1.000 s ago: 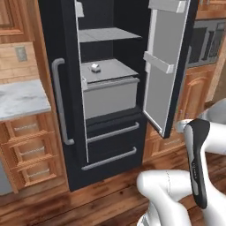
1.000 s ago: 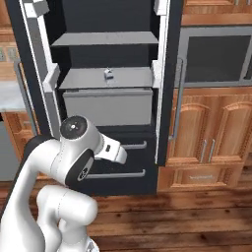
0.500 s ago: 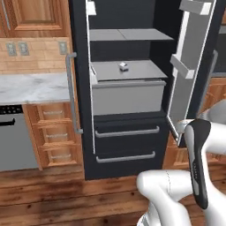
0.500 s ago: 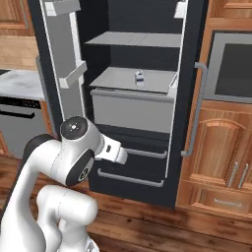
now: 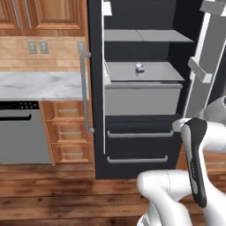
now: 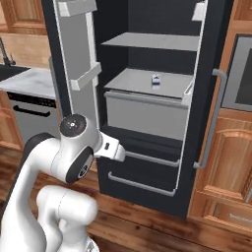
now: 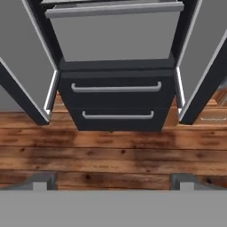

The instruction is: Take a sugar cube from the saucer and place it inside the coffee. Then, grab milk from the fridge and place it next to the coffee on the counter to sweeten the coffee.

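So the fridge [image 5: 141, 88] has both doors swung wide, and the milk [image 5: 139, 67] is sitting upright on the grey shelf [image 6: 147, 81] just above the big grey drawer [image 6: 145, 115], toward the far side. The hand [image 7: 114, 181] has its fingertips [image 7: 42, 181] spread well apart, holding nothing, aimed low at the two dark bottom drawers [image 7: 116, 99] and the wood floor [image 7: 111, 150]. The marble counter [image 5: 39, 84] is off to the left of the fridge, over a dishwasher [image 5: 22, 132].

Left base view looks from behind the arm, forward and down at the open fridge [image 5: 132, 88], counter [image 5: 39, 84] at 9 o'clock. Right base view shares the fridge interior from the other side. Hand view sits low, facing the two lower drawers [image 7: 116, 99].
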Available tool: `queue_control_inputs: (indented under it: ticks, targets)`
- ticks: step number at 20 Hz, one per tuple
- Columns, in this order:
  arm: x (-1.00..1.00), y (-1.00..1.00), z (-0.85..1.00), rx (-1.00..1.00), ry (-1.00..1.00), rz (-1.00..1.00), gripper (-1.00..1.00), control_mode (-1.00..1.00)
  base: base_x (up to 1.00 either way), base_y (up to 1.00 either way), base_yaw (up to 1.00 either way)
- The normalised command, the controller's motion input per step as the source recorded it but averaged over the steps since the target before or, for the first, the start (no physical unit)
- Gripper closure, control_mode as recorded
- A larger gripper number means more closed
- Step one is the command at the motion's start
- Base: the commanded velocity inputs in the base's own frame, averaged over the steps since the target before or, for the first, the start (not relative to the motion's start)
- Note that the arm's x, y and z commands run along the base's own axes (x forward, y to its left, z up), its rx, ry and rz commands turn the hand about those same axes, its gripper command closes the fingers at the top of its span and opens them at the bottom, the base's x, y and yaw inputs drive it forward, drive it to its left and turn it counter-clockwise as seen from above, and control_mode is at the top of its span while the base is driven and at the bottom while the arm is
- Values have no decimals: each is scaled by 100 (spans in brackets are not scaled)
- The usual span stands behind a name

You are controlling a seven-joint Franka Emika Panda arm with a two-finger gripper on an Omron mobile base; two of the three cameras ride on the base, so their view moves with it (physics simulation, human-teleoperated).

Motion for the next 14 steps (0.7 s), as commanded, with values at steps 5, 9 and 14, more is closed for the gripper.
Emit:
queue_control_inputs:
  ticks: [5, 9, 14]
  targets:
    - [0, 0, 0, 0, 0, 0, -100, 100, 60, 0, 0]
    - [0, 0, 0, 0, 0, 0, -100, 100, 63, 0, 0]
    - [0, 0, 0, 0, 0, 0, -100, 100, 57, 0, 0]
